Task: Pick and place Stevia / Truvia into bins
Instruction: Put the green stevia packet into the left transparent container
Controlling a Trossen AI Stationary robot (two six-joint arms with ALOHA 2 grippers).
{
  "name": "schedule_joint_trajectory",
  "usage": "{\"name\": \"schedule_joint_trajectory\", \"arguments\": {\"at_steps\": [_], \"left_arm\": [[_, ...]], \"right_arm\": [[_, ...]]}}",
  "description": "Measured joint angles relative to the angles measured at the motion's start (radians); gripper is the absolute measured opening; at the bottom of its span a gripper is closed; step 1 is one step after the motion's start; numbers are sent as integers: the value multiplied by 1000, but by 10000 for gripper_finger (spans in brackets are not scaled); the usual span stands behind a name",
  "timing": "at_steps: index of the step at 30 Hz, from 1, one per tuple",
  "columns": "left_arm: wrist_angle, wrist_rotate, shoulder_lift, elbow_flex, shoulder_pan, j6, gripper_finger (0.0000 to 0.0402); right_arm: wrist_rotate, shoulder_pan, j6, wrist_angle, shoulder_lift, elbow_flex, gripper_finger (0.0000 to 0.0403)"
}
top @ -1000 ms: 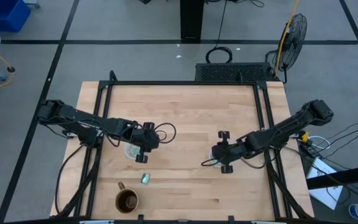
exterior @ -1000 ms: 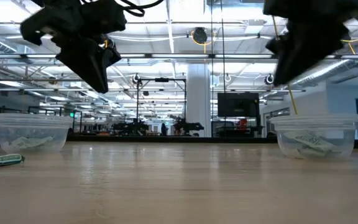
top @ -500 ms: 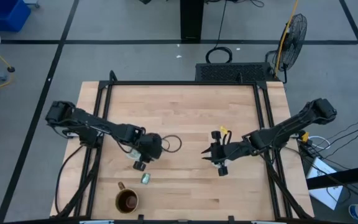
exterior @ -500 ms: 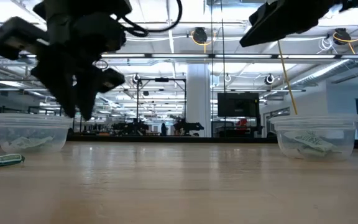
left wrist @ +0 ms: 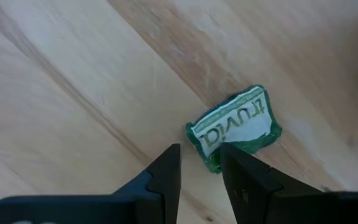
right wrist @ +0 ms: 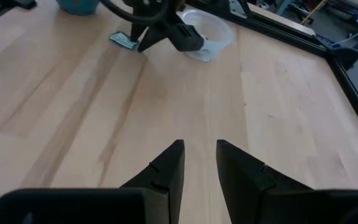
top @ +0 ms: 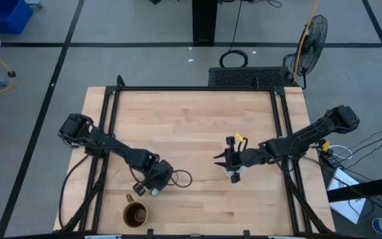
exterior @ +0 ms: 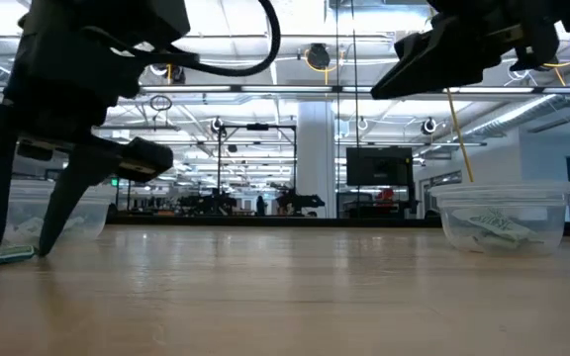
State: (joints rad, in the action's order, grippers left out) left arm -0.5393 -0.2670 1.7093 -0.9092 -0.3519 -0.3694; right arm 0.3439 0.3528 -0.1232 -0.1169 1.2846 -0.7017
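Note:
One green and white Truvia packet (left wrist: 235,126) lies flat on the wood near the table's near-left part (top: 155,192), close to the brown mug. My left gripper (left wrist: 199,155) is open and down at table height over it (exterior: 16,247). Its fingertips stand at the packet's edge, and I see no hold. The left clear cup (right wrist: 210,31) stands just behind it with packets inside. My right gripper (right wrist: 201,149) is open and raised above the right cup (exterior: 503,220), which also holds packets.
The brown mug (top: 136,214) stands by the near edge, just left of the packet. A black frame rail (top: 194,89) borders the tabletop. A loop of cable (top: 181,178) hangs beside my left gripper. Bare wood lies between the two arms.
My left gripper has moved from above the left cup toward the near edge and come down to the table at the packet. My right gripper has tipped from pointing down over the right cup to nearly level and shifted slightly toward the table's left. The packet has stayed in place.

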Motion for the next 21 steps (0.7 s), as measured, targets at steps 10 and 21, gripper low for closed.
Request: {"name": "schedule_joint_trajectory", "arguments": {"at_steps": [10,21], "left_arm": [[0,70,5,-3,-15,-26,94],[68,330,-40,-21,64,8,10]], "right_arm": [[-1,-14,-12,-4,0,1,89],[-1,-14,-109,-39,0,1,89]]}}
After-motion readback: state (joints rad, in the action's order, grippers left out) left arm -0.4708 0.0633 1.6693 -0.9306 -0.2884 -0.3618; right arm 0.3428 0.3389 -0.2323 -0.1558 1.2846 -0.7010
